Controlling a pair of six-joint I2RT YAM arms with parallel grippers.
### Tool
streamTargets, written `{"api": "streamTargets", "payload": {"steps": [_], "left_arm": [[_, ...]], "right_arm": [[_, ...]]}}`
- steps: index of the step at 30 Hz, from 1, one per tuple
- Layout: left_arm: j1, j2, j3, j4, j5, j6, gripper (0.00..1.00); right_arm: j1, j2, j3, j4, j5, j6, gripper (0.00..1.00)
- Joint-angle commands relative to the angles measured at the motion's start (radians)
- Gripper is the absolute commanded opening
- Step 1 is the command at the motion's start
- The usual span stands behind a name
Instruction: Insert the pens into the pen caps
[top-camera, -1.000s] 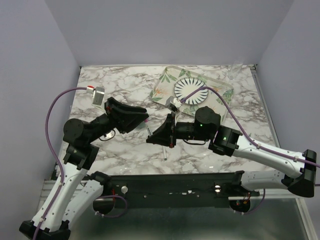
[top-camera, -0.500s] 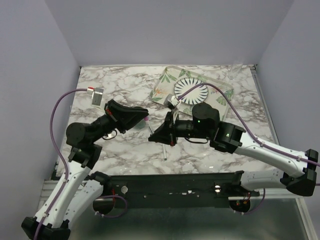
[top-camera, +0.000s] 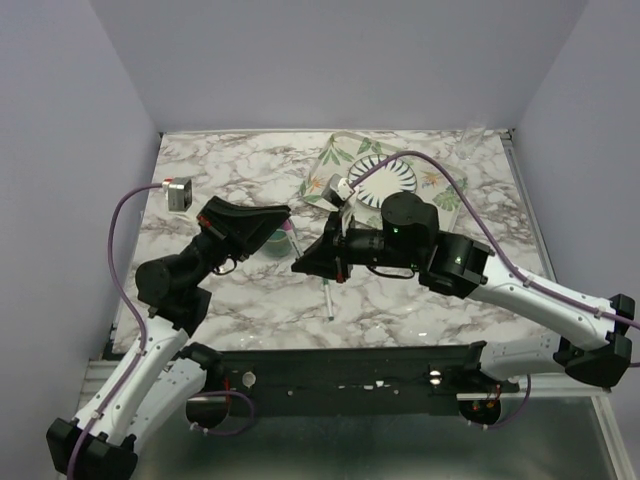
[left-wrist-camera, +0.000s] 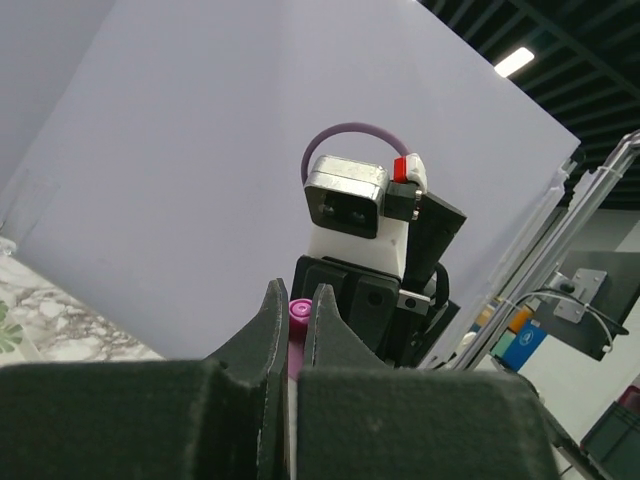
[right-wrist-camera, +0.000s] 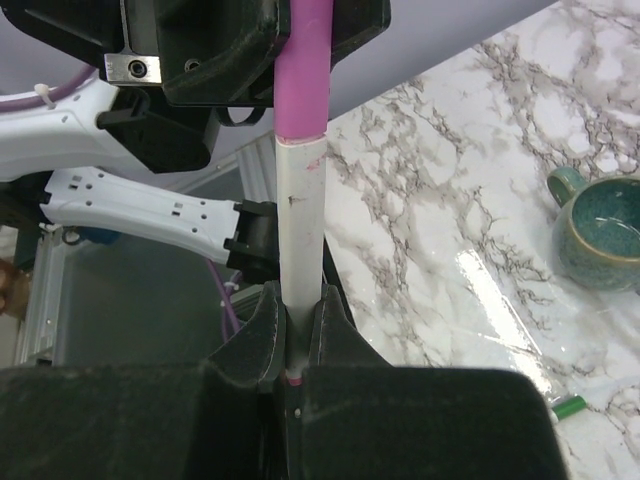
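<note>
My right gripper (right-wrist-camera: 298, 300) is shut on a thin white pen (right-wrist-camera: 300, 220) that stands up from its jaws. The pen's far end sits in the pink-purple cap (right-wrist-camera: 302, 70). My left gripper (left-wrist-camera: 296, 300) is shut on that cap (left-wrist-camera: 298, 312). In the top view the two grippers meet above the table's middle, left gripper (top-camera: 283, 220) over right gripper (top-camera: 298, 266), with the cap (top-camera: 289, 229) between them. A second pen (top-camera: 328, 300) lies on the table in front, with a green piece (right-wrist-camera: 568, 407) at its end; I cannot tell if they are joined.
A green cup (right-wrist-camera: 600, 230) stands on the marble table just beyond the grippers and is partly hidden in the top view (top-camera: 277, 244). A patterned tray (top-camera: 325, 175) holding a striped plate (top-camera: 400, 178) lies at the back. A clear cup (top-camera: 470, 140) stands at the back right corner.
Both grippers have moved a little toward the back of the table, keeping the pen and pink cap between them. The left arm's wrist has turned a little.
</note>
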Motion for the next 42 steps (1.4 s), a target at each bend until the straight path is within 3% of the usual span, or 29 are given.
{"api": "streamTargets", "payload": {"steps": [1, 16, 20, 25, 29, 35, 39, 42], "left_arm": [[-0.07, 0.005, -0.047, -0.141, 0.179, 0.047, 0.0], [-0.14, 0.0, -0.036, -0.344, 0.113, 0.179, 0.0], [-0.176, 0.049, -0.082, -0.162, 0.119, 0.091, 0.0], [-0.231, 0.1, -0.113, -0.023, 0.111, 0.02, 0.0], [-0.265, 0.1, -0.079, -0.164, 0.081, 0.116, 0.0], [-0.285, 0.152, -0.081, -0.1, 0.107, 0.126, 0.0], [-0.312, 0.161, -0.006, -0.273, 0.079, 0.195, 0.0], [-0.32, 0.127, 0.007, -0.351, 0.042, 0.241, 0.0]], "right_arm": [[-0.016, -0.02, 0.146, 0.354, 0.064, 0.004, 0.01], [-0.02, 0.052, 0.396, 0.173, 0.174, -0.154, 0.01], [-0.02, 0.047, 0.418, 0.216, 0.192, -0.188, 0.01], [-0.023, 0.026, 0.328, 0.391, 0.191, -0.17, 0.01], [-0.03, 0.012, 0.292, 0.472, 0.145, -0.177, 0.01], [-0.041, 0.016, 0.358, 0.497, 0.095, -0.112, 0.01], [-0.041, 0.064, 0.486, 0.358, 0.156, -0.166, 0.01], [-0.041, 0.05, 0.441, 0.397, 0.191, -0.242, 0.01]]}}
